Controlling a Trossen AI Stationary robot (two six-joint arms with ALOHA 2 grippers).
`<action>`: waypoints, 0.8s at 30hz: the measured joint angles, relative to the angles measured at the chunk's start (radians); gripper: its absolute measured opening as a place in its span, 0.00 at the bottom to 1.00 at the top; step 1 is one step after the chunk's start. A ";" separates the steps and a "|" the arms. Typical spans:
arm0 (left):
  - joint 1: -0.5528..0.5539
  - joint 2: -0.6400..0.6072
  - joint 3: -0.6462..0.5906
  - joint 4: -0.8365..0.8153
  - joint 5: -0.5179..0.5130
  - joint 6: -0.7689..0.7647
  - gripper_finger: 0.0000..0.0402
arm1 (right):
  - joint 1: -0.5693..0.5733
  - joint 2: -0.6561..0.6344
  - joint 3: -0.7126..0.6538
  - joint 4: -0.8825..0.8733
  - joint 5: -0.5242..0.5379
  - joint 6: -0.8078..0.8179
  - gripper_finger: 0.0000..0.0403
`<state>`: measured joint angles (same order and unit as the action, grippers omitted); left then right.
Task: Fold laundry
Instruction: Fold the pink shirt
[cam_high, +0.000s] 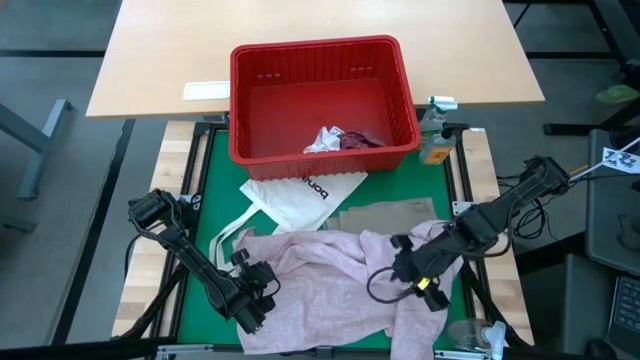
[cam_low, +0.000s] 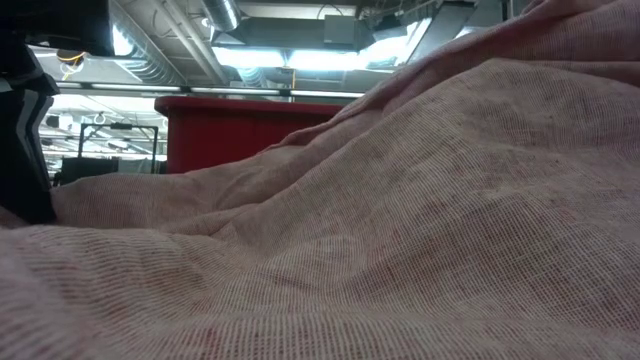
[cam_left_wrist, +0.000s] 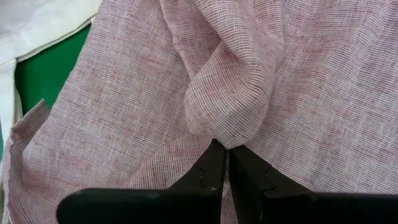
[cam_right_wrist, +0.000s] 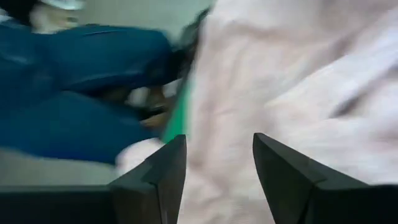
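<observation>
You are in a big work room, like a lab or a workshop. Look up and you see bare pipes and silver air ducts (cam_low: 330, 30) under long bright lights (cam_low: 290, 58). A plain wooden tabletop (cam_high: 160, 60) stands on a grey floor (cam_high: 50, 190). Black cables (cam_high: 385, 285) run along the robot arms, and a green mat (cam_high: 215, 190) covers the work spot.

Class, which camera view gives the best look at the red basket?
The high view: the whole red basket shows from above, with small cloth pieces inside. The low view shows only part of one red wall behind the pink cloth. Neither wrist view shows it.
</observation>
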<state>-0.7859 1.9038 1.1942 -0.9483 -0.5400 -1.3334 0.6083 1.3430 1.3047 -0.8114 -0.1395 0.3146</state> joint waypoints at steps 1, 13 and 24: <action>0.000 0.000 0.000 0.000 0.000 0.000 0.03 | 0.000 0.000 0.014 -0.014 0.069 -0.031 0.46; 0.001 0.000 0.000 0.000 -0.002 0.000 0.03 | -0.279 0.039 0.027 -0.188 0.229 -0.085 0.46; 0.002 0.000 0.000 0.006 -0.046 0.001 0.03 | -0.541 0.184 0.027 -0.175 -0.140 -0.082 0.46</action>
<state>-0.7837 1.9038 1.1942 -0.9424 -0.5858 -1.3328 0.0677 1.5272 1.3315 -0.9860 -0.2799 0.2327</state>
